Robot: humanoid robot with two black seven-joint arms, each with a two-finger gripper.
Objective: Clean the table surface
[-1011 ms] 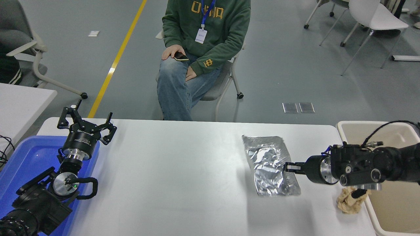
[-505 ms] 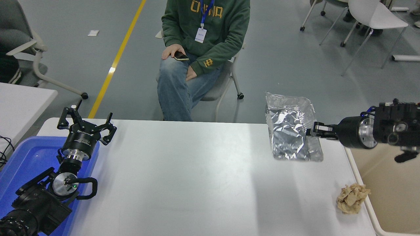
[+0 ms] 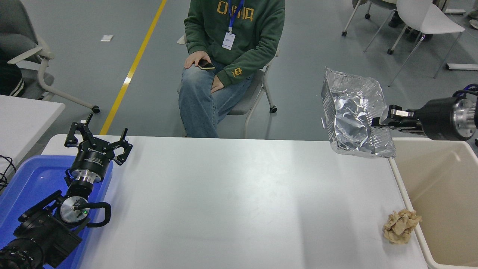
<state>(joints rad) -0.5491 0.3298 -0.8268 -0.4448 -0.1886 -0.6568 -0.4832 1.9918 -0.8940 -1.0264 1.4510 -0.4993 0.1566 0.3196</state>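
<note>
The white table surface [image 3: 231, 194] fills the lower middle of the head view. My right gripper [image 3: 384, 118] is shut on the right edge of a crinkled silver foil bag [image 3: 353, 116] and holds it high above the table's far right corner. A crumpled brown paper ball [image 3: 400, 226] lies at the table's right edge, near the front. My left gripper [image 3: 98, 144] is open and empty, parked at the lower left over the blue tray.
A beige bin [image 3: 440, 186] stands against the table's right side. A blue plastic tray [image 3: 33, 183] sits at the left end. A person in a green hoodie [image 3: 231, 33] sits on a chair beyond the far edge. A smaller white table [image 3: 22, 116] is at the far left.
My right gripper lifted the foil bag off the table and carried it up and to the right, toward the bin. The left arm has not moved.
</note>
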